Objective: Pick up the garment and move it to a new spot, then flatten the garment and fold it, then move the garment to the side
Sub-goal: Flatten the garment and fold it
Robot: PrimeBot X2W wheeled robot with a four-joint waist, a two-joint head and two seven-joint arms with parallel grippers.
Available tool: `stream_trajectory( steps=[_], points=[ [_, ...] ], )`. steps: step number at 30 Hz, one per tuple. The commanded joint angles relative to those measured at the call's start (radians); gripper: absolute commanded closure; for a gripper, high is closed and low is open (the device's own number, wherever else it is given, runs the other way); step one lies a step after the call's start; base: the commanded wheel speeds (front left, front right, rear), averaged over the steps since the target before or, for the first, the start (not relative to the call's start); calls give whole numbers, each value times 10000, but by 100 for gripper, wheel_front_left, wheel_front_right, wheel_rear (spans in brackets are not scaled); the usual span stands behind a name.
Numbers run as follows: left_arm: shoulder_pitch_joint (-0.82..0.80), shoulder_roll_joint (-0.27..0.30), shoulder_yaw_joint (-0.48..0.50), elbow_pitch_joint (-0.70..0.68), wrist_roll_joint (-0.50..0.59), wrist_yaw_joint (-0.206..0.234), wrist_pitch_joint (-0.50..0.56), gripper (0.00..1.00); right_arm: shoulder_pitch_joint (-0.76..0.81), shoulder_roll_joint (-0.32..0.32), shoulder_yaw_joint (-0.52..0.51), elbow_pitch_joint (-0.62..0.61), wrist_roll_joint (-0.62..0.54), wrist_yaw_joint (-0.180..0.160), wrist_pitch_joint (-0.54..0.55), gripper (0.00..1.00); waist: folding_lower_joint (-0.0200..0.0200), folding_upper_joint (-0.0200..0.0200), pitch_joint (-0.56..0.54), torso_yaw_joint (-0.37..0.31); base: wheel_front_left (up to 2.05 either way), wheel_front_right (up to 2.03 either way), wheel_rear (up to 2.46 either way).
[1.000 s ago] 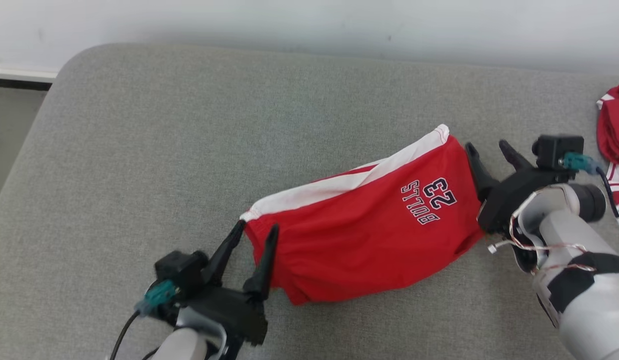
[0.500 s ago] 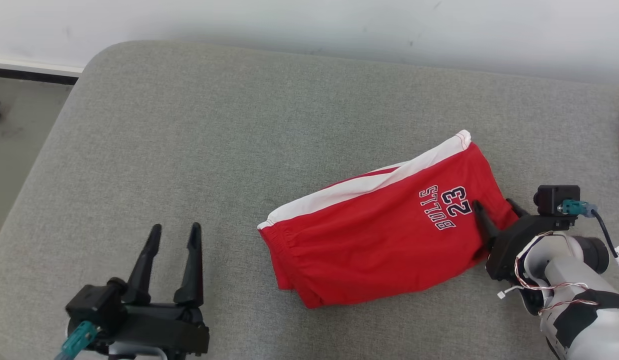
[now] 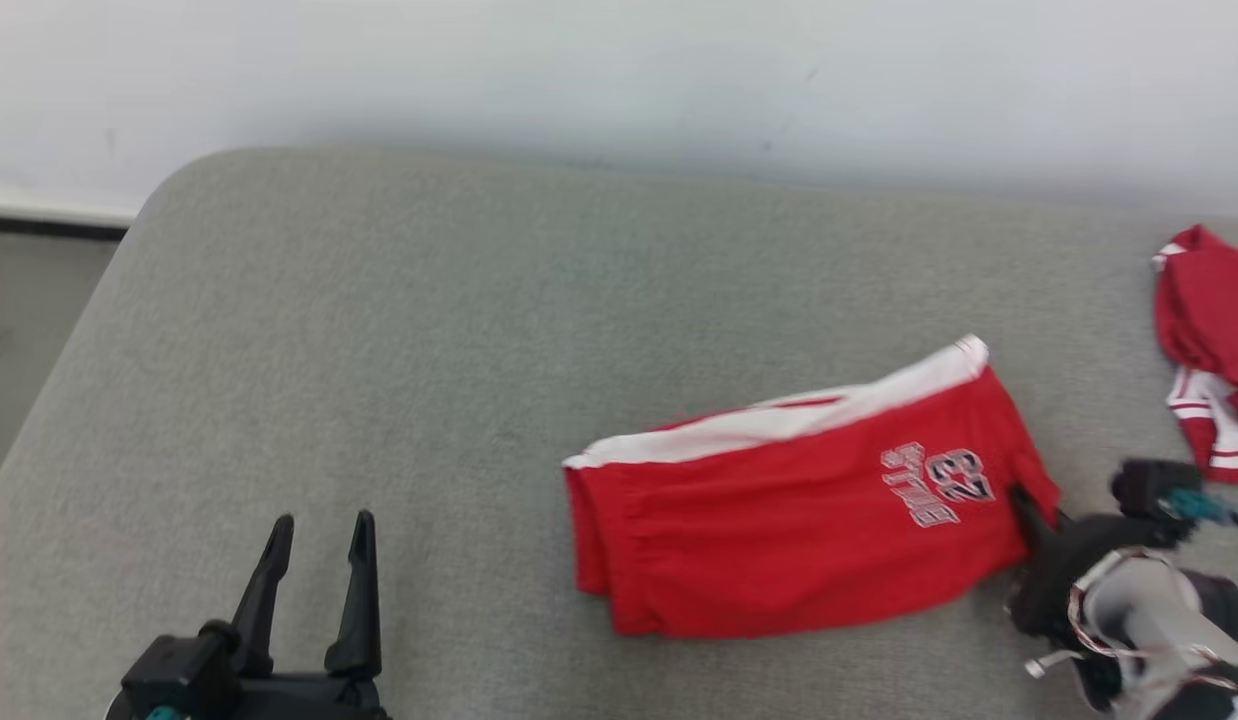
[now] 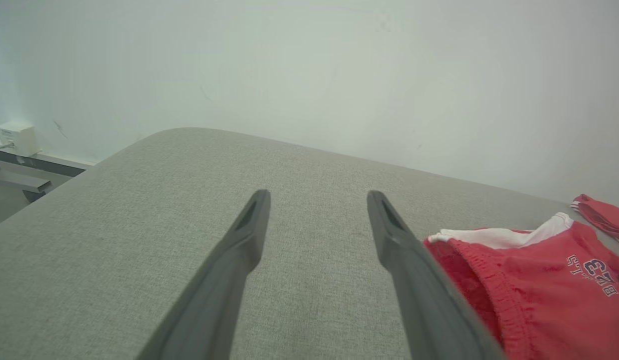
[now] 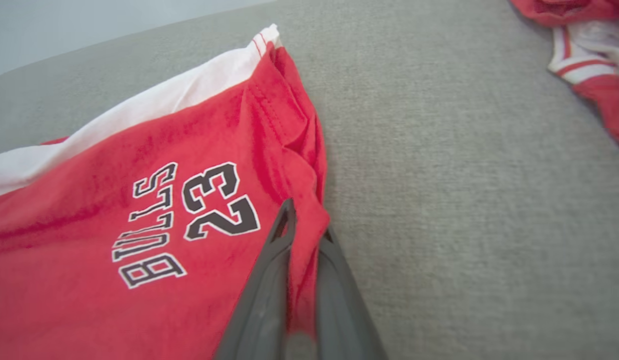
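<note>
The garment is a pair of red shorts with a white side band and "BULLS 23" print, lying folded on the grey cushion. My right gripper is shut on the garment's right hem; in the right wrist view its fingers pinch a fold of red cloth between them. My left gripper stands open at the lower left, well apart from the garment. In the left wrist view the open fingers hover over bare cushion, with the garment's waistband off to their right.
A second red-and-white garment lies crumpled at the cushion's far right, also in the right wrist view. A pale wall runs behind the cushion. The cushion's rounded left corner drops to the floor.
My right gripper has shut on the garment's right hem. My left gripper has let go of the waistband and drawn back to the lower left, open. The head camera has shifted.
</note>
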State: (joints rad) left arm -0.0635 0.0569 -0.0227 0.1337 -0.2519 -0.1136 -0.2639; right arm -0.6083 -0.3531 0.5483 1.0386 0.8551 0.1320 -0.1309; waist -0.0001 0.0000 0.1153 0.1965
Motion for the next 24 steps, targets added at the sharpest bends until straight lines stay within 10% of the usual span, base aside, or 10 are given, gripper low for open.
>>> stream_trajectory(
  steps=[1,9,24],
  points=[
    [240,-20,94,-23,23,-8,0,0,385,-344,-17,-90,216,-24,-101,100,1,0,-561,-551,0,0,0],
    [586,-51,181,-49,118,-50,0,0,1276,-1224,-420,-65,944,-24,-498,100,1,0,-964,-868,0,0,0],
    [953,-62,440,187,136,-79,0,0,931,-312,362,-2074,639,-24,-1121,100,1,0,-1522,-1208,0,0,0]
  ],
)
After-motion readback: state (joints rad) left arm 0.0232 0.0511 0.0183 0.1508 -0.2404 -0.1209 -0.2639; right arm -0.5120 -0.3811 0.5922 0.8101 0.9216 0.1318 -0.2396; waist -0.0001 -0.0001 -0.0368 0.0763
